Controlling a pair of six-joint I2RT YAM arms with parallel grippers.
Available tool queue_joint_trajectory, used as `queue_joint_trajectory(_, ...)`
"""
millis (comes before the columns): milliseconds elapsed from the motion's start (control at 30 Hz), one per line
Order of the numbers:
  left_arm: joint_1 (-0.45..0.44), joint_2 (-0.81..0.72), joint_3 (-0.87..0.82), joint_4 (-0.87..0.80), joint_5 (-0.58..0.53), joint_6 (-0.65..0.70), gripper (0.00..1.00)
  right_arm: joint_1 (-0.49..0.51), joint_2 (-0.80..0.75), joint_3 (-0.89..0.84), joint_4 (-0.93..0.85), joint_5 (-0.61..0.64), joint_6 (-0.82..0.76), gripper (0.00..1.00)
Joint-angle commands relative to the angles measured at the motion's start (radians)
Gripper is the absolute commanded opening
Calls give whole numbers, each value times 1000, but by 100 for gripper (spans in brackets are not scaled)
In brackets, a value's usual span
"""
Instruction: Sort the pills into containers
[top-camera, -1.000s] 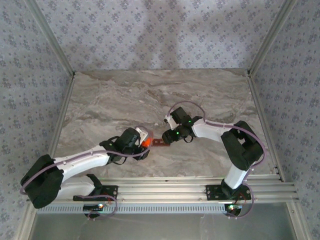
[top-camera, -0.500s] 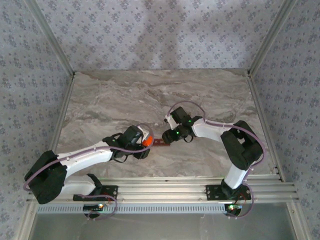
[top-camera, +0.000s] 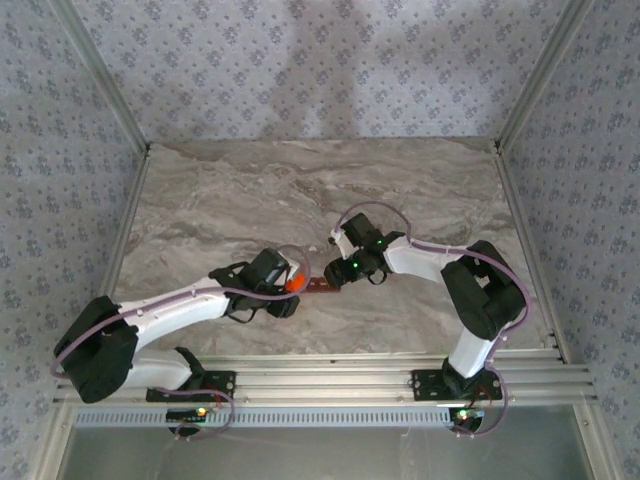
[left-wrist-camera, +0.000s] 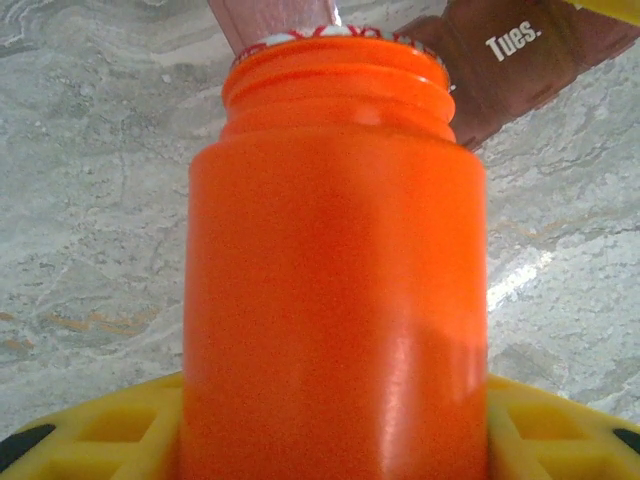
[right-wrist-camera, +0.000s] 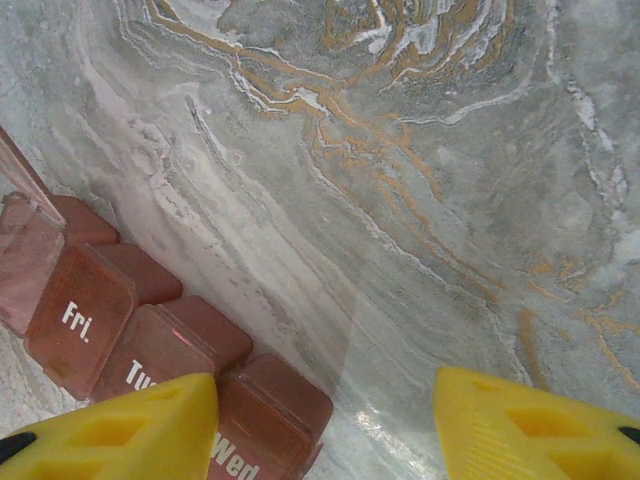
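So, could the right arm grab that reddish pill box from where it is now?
Probably yes. The right claw hangs open right at the pill box, one finger over the Wed cell, the other over bare table. Nothing blocks it, though it would likely need to shift sideways to straddle it.

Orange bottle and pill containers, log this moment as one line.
left gripper: shut on orange bottle | bottle mouth: toward containers | right gripper: open, at containers

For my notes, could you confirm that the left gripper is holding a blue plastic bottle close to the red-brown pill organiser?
Not quite: the plastic bottle is orange, not blue, as the left wrist view shows. The left gripper does hold it close to the red-brown pill organiser.
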Motion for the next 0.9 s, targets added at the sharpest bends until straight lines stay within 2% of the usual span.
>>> queue_joint_trajectory(0, -7, 11, 42, -46, 13, -9, 0, -9, 29, 11, -47, 26, -3, 60)
queue_joint_trajectory(867, -6, 116, 183, -205, 32, 24, 0, -15, 35, 9, -43, 16, 3, 59)
